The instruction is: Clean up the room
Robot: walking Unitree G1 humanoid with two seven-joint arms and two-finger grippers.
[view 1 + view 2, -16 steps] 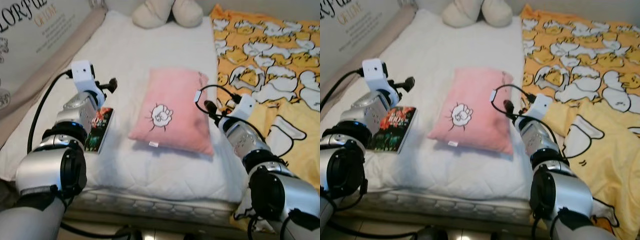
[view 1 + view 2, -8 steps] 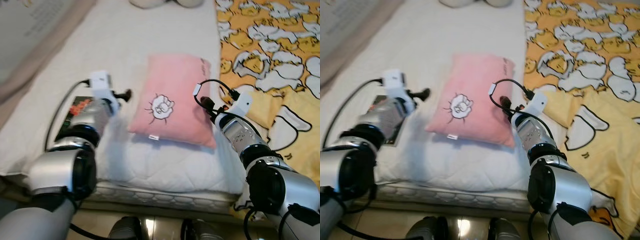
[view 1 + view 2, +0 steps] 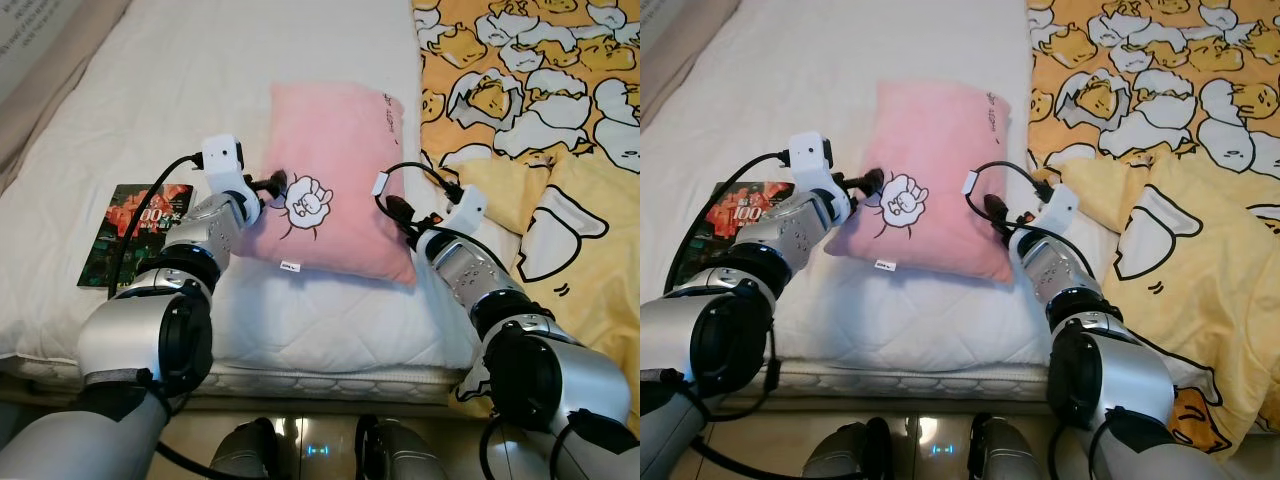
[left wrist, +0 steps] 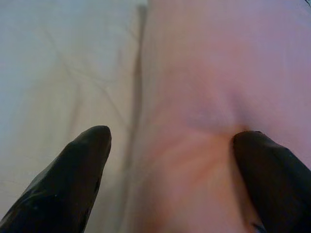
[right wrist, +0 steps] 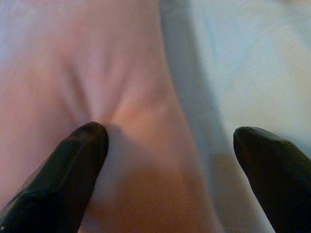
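Observation:
A pink pillow [image 3: 335, 170] with a small cartoon print lies on the white mattress [image 3: 200, 70]. My left gripper [image 3: 272, 184] is at the pillow's left edge and stands open. In the left wrist view one finger [image 4: 265, 165] dents the pink cloth while the other lies over the white sheet. My right gripper [image 3: 395, 208] is at the pillow's right edge, also open. In the right wrist view one of its fingers [image 5: 80, 155] presses into the pillow and the other hangs over the sheet. Neither gripper holds anything.
A dark book [image 3: 135, 235] with a red cover picture lies on the mattress to the left of my left arm. A yellow blanket [image 3: 540, 100] with cartoon prints covers the bed's right side. The bed's front edge and my feet [image 3: 310, 455] are below.
The camera has tilted down and closer to the bed. My left gripper has moved right, from beside the book to the pillow's left edge. The right gripper has stayed at the pillow's right edge.

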